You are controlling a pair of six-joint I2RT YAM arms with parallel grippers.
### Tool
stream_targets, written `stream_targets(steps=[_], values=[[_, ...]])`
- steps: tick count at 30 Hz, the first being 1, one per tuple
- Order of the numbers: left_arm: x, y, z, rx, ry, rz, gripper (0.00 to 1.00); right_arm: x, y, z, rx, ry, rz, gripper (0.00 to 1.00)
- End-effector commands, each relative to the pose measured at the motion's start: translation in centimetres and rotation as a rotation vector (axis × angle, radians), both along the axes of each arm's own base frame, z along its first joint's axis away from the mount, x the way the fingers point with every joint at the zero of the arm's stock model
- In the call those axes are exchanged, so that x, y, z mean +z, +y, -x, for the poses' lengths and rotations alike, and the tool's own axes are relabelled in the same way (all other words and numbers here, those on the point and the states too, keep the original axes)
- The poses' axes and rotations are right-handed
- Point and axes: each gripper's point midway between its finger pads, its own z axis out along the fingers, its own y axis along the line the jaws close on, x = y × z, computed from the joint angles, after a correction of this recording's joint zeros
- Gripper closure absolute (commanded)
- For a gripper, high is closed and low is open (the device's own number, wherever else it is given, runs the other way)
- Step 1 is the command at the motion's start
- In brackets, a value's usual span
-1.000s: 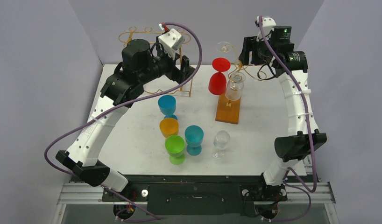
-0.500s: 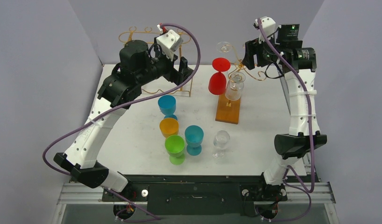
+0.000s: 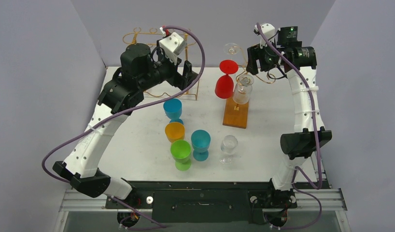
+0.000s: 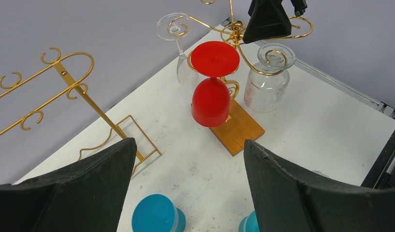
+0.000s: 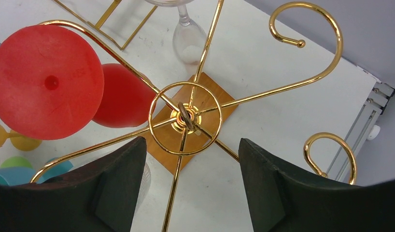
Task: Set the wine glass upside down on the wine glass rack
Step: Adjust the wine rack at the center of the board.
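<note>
Right hand: The right hand (image 5: 190,159) is wide and holds nothing. It hangs just over the top ring of the gold wire wine glass rack (image 5: 186,118), which stands on a wooden block.
Left hand: The left hand (image 4: 188,159) is wide too and holds nothing. It is up in the air, near the second gold wire rack (image 4: 65,82) at the back left.
Glass to hang: The clear wine glass (image 3: 229,146) stands the right way up on the white desk (image 3: 263,140), well apart from both hands. I think this is the one to hang, but I cannot be sure. A blue cup glass (image 3: 173,108), an orange cup glass (image 3: 175,130), a green cup glass (image 3: 180,152) and a teal cup glass (image 3: 201,142) stand there too.
Already hanging: A red plastic wine glass (image 4: 211,101), a short clear glass (image 4: 265,82) and a tall clear glass (image 4: 178,43) hang upside down.
Danger one: The right hand is very close to the thin wire. A bump could shake the rack, and the hanging glasses could slip off.
Danger two: The clear wine glass is just beside the teal one. A wide hand coming down could knock one over.
Danger three: Glass is smooth. It could slip when it is turned over.
Danger four: The foot must slide into an empty gold hook (image 5: 300,43). If it misses, the glass falls.
</note>
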Motion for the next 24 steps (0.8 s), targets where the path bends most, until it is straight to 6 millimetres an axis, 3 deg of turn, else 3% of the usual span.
stream_targets(steps=[1,20,24], values=[[2.3,1.0,0.6,0.013,-0.072,0.037,0.21,0.8,0.4,-0.6,-0.013,-0.033,0.003,0.35],[2.3,0.9,0.6,0.008,-0.089,0.048,0.21,-2.3,0.9,-1.5,0.003,0.041,0.028,0.38],[2.3,0.8,0.6,0.007,-0.085,0.055,0.21,-2.8,1.1,-1.7,-0.021,0.059,0.008,0.47]])
